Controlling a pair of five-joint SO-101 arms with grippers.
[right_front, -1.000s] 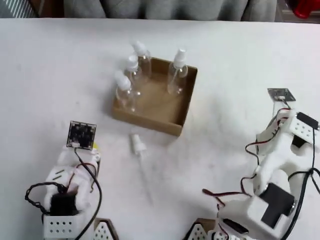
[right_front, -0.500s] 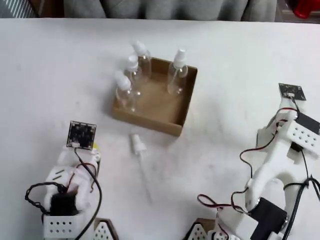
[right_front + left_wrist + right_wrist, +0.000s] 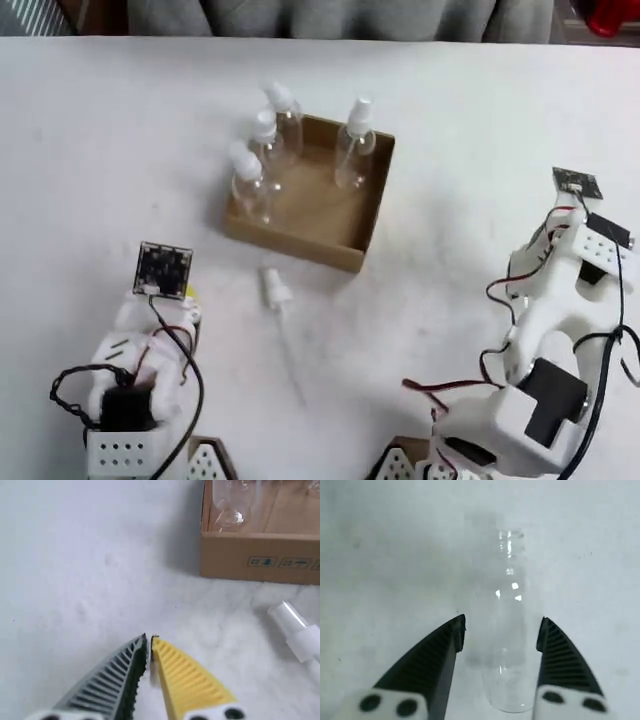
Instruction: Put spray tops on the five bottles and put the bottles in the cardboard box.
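Several clear bottles [image 3: 352, 150] with white spray tops stand in the cardboard box [image 3: 340, 245] at the table's middle. In front of the box a loose spray top [image 3: 274, 289] lies on the table, its thin tube pointing toward the near edge. In the right wrist view a clear bottle [image 3: 510, 615] without a top lies on the white table between the fingers of my open right gripper [image 3: 501, 624]. My left gripper [image 3: 149, 641] is shut on nothing, low over the table, short of the box [image 3: 260, 555] and the spray top [image 3: 297, 630].
The table is covered in white cloth [image 3: 120, 130]. The left arm [image 3: 140, 380] sits at the near left, the right arm [image 3: 560, 300] at the near right. Grey chairs [image 3: 350, 15] stand behind the far edge.
The right arm shifted a little to the right, then settled back slightly. The left arm, box and loose spray top have not moved.
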